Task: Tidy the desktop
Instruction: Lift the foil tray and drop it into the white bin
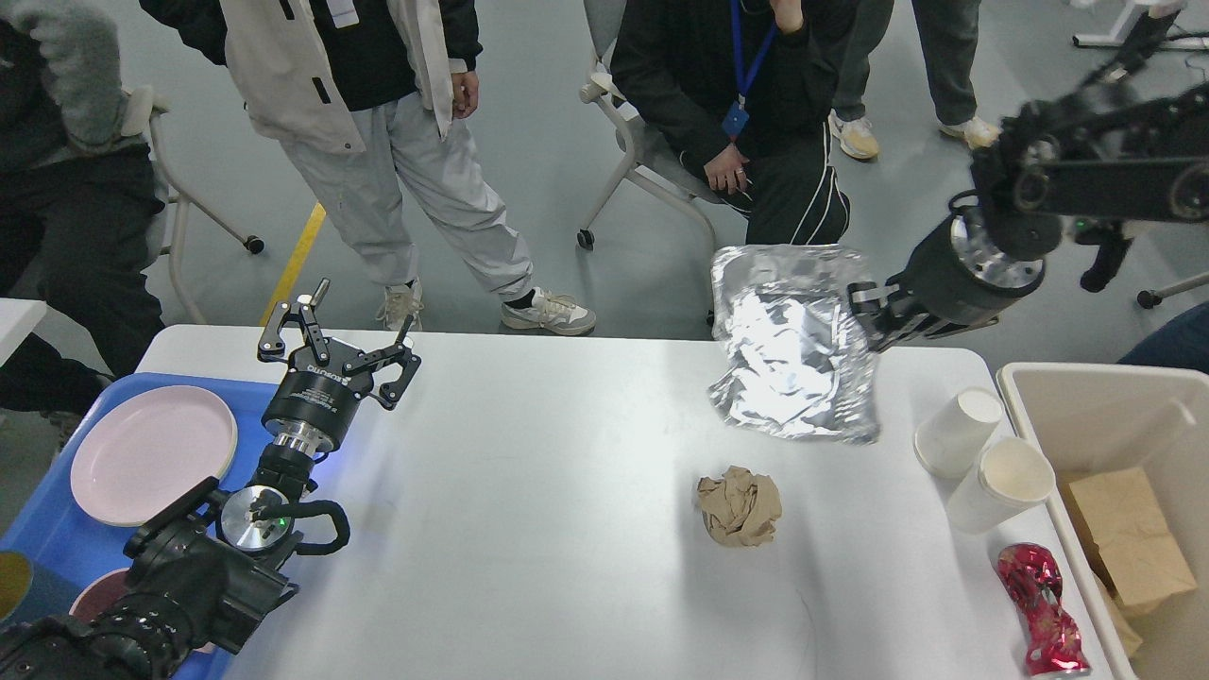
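The white desktop [529,567] fills the lower part of the head view. My right gripper [861,307] is shut on a crumpled silver foil bag [789,345] and holds it in the air above the desktop's far right side. My left gripper [340,331] is open and empty, raised over the desktop's left end beside the blue tray [38,529]. A crumpled brown paper ball [739,507] lies on the desktop in front of the foil bag.
Two white paper cups [956,432] lie near the right edge. A crushed red wrapper [1044,609] lies at the front right. A beige bin [1105,406] holding cardboard stands off the right end. A pink plate [151,453] rests in the blue tray. People stand behind the table.
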Motion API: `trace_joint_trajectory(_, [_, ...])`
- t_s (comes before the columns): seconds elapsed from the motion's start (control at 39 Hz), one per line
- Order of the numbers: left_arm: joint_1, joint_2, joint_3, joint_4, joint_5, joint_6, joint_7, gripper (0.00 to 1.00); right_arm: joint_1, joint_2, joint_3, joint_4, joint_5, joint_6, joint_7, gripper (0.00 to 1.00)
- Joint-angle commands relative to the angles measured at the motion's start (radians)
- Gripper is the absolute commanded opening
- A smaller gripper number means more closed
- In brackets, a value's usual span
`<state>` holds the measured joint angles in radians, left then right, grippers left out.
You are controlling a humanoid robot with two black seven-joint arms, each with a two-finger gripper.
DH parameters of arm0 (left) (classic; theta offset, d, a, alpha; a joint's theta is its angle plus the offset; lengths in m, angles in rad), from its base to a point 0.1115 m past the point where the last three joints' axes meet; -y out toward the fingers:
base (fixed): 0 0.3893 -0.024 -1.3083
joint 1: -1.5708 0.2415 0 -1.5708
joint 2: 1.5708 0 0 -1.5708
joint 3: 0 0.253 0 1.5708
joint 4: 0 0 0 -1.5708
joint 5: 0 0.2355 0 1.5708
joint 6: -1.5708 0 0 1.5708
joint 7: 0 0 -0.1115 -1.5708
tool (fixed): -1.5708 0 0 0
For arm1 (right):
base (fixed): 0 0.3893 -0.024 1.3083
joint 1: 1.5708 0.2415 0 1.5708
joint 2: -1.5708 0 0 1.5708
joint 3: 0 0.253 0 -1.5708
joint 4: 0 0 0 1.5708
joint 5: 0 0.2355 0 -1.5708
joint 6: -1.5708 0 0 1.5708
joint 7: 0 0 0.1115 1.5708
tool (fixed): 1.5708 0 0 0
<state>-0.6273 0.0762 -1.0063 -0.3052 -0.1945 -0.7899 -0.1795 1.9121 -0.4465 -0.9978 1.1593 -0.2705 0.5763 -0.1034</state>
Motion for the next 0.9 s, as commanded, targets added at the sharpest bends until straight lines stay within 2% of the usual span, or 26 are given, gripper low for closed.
trace_joint_trajectory(0.0, [0.000, -0.001, 0.000, 0.000, 0.001, 0.000, 0.000, 0.99, -0.252, -0.078, 0.005, -0.344, 0.004, -0.013, 0.001, 0.00])
trace_joint_trajectory(0.18, [0.001, 0.001, 0.000, 0.000, 0.000, 0.001, 0.000, 0.99, -0.537, -0.090, 0.030, -0.673, 0.028, -0.087, 0.001, 0.00])
trace_joint_trajectory(0.23, [0.001, 0.001, -0.002, 0.000, 0.000, 0.001, 0.000, 0.99, -0.677, -0.090, 0.045, -0.830, 0.088, -0.113, 0.001, 0.00])
trace_joint_trajectory(0.38, [0.000, 0.001, 0.000, 0.000, 0.000, 0.001, 0.000, 0.99, -0.907, -0.089, 0.051, -1.033, 0.247, -0.148, -0.007, 0.00])
trace_joint_trajectory(0.51, [0.000, 0.001, 0.000, 0.000, 0.000, 0.001, 0.000, 0.99, -1.070, -0.081, 0.051, -1.121, 0.402, -0.282, -0.013, 0.00])
trace_joint_trajectory(0.67, [0.000, 0.001, -0.002, 0.000, 0.000, 0.003, -0.002, 0.99, -1.151, -0.074, 0.057, -1.123, 0.438, -0.354, -0.013, 0.00])
trace_joint_trajectory(0.69, [0.000, -0.001, 0.000, 0.000, 0.000, 0.003, 0.000, 0.99, -1.165, -0.072, 0.057, -1.123, 0.438, -0.355, -0.013, 0.08])
trace_joint_trajectory(0.72, [0.000, -0.001, -0.002, 0.000, 0.000, 0.003, 0.000, 0.99, -1.188, -0.067, 0.057, -1.123, 0.438, -0.355, -0.012, 0.74])
trace_joint_trajectory(0.74, [0.001, -0.001, -0.002, 0.000, 0.000, 0.003, 0.000, 0.99, -1.199, -0.067, 0.057, -1.124, 0.438, -0.360, -0.013, 1.00])
trace_joint_trajectory(0.87, [0.000, -0.001, -0.002, 0.000, 0.000, 0.003, 0.000, 0.99, -1.217, -0.064, 0.071, -1.124, 0.438, -0.358, -0.013, 1.00])
